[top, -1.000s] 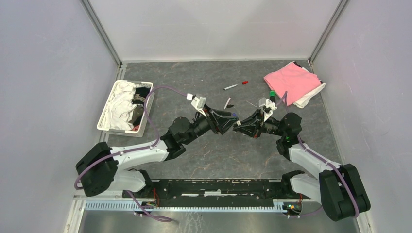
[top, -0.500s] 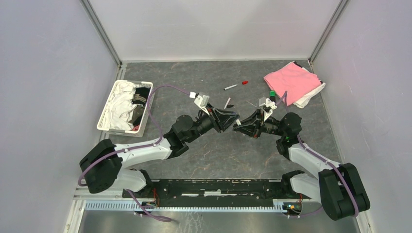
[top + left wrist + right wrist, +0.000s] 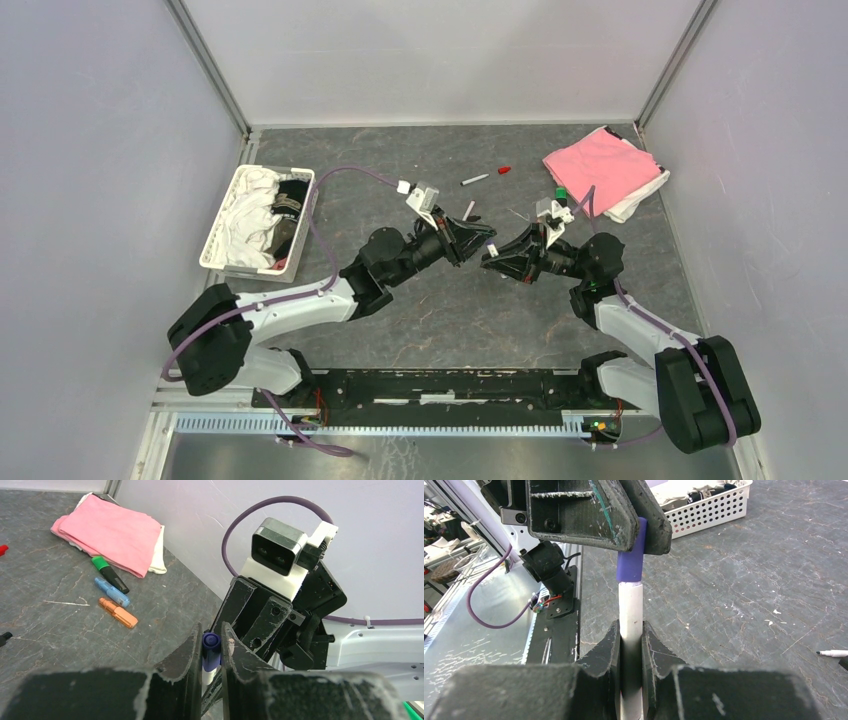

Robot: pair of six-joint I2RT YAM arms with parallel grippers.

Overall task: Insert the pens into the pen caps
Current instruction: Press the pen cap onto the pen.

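My right gripper [image 3: 630, 630] is shut on a thin white pen [image 3: 630, 602] that points toward the left arm. A blue-purple pen cap [image 3: 631, 560] sits on the pen's tip. My left gripper [image 3: 210, 632] is shut on that pen cap [image 3: 211, 650], a finger pressing each side. The two grippers meet tip to tip above the table's middle, left gripper [image 3: 478, 244] against right gripper [image 3: 494, 256]. Another white pen [image 3: 474, 180], a red cap [image 3: 504, 170], a further white pen [image 3: 467, 211] and a black cap [image 3: 474, 218] lie behind them.
A green-and-black marker [image 3: 107, 572], a blue marker [image 3: 112, 591] and an orange marker [image 3: 118, 612] lie near the folded pink cloth [image 3: 600, 165] at the back right. A white basket [image 3: 219, 240] holding clothes stands at the left.
My left gripper has moved right toward the right gripper and closed on the blue-purple cap at the pen's tip. The right arm has barely moved.
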